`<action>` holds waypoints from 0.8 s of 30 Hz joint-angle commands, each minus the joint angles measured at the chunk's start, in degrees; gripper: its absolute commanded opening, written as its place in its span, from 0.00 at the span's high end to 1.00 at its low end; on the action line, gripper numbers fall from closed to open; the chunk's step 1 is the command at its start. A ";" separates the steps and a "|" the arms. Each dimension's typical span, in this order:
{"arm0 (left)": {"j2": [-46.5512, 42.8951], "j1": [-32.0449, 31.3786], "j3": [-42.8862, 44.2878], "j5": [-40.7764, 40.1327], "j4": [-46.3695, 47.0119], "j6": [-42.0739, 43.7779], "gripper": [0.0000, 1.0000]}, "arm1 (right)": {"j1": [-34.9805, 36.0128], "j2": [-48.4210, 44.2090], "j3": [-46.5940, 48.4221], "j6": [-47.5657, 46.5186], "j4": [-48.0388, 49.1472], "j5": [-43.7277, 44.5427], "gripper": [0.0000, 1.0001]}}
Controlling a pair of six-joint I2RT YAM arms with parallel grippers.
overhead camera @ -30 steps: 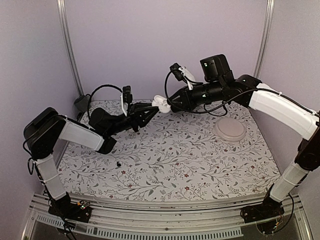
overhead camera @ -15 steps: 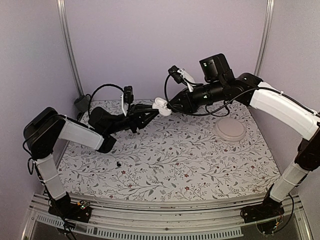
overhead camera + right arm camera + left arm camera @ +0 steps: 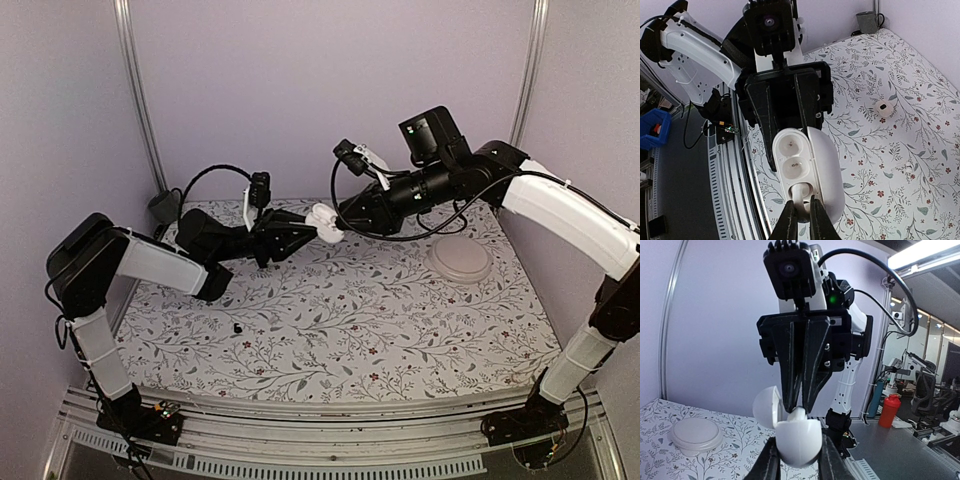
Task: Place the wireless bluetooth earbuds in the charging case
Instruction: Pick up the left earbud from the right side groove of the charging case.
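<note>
My left gripper [image 3: 798,452] is shut on the charging case [image 3: 798,436], a glossy white pebble held above the table with its lid [image 3: 766,407] swung open. In the right wrist view the case [image 3: 799,150] shows two round sockets in a row. My right gripper [image 3: 801,212] is shut on one of the wireless bluetooth earbuds [image 3: 802,192], whose tip sits in the case's nearest opening. From above, both grippers meet at the case [image 3: 323,222] over the far middle of the table. The other earbud I cannot make out for sure.
A pale round dish [image 3: 459,260] rests at the back right of the flowered cloth. A tiny black bit [image 3: 238,327] lies at the front left. A white round lump with a dark spot [image 3: 883,107] and a tiny white piece [image 3: 909,169] lie on the cloth below the grippers.
The right gripper has shifted a little at the same height, and so has the left gripper with the case. The two still touch at the case.
</note>
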 commanded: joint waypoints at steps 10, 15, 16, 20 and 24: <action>-0.09 1.46 3.70 3.22 16.97 -1.46 1.00 | 0.48 3.95 5.22 -4.24 -8.28 -5.70 0.86; 0.12 1.55 3.91 3.63 16.97 -1.61 1.00 | 0.61 4.37 5.40 -4.69 -8.45 -5.37 0.85; 0.19 1.63 3.88 3.74 16.97 -1.54 1.00 | 0.63 4.43 5.41 -4.59 -8.45 -4.90 0.88; 0.51 1.64 4.05 4.83 16.97 -1.35 1.00 | 0.65 4.10 5.33 -4.34 -7.86 -3.06 0.96; 1.29 1.72 4.21 7.76 17.06 -1.10 1.00 | 0.57 2.93 5.12 -3.80 -5.87 -3.07 0.97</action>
